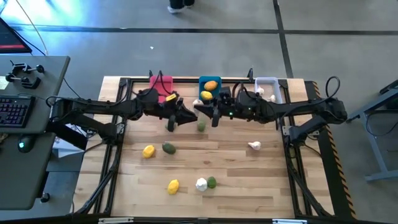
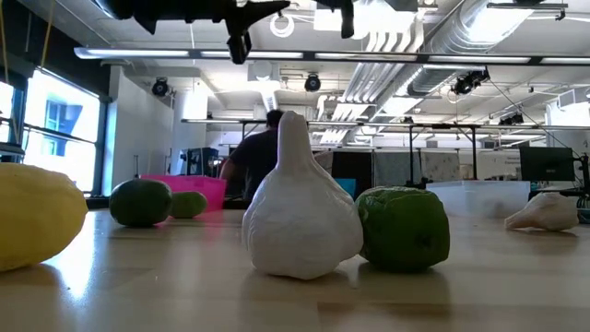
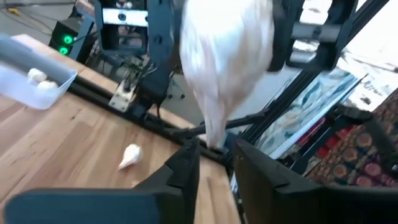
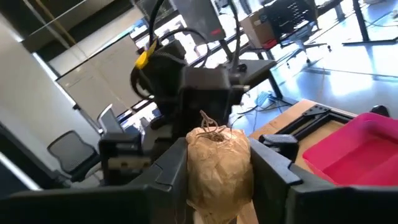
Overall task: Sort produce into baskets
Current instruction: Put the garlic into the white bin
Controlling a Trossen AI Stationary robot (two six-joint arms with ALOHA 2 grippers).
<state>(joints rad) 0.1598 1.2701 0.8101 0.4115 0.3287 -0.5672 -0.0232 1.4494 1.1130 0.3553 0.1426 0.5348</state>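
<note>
My two grippers meet high above the table's middle, in front of the blue basket (image 1: 209,79). My right gripper (image 4: 219,180) is shut on a white garlic (image 4: 217,165), which also shows in the high view (image 1: 198,103). My left gripper (image 3: 214,165) is open; its fingers stand on either side of the garlic's thin stem tip (image 3: 214,138), and I see no touch. Pink basket (image 1: 160,87), blue basket with lemons (image 1: 210,86) and white basket (image 1: 268,87) with garlic stand along the far edge. My right gripper pinches the garlic's bulb (image 4: 214,168) between its two fingers (image 4: 176,168), one on each side. The brown root end (image 4: 212,135) faces my right wrist and the stem points away toward my left gripper. The garlic is lifted clear of the table.
Loose on the table: a green one (image 1: 201,126), a lemon (image 1: 148,151), a green one (image 1: 168,148), a garlic (image 1: 254,145), and near the front a lemon (image 1: 173,185), a garlic (image 1: 201,184) and a green one (image 1: 212,182). A person (image 2: 263,157) stands behind the table.
</note>
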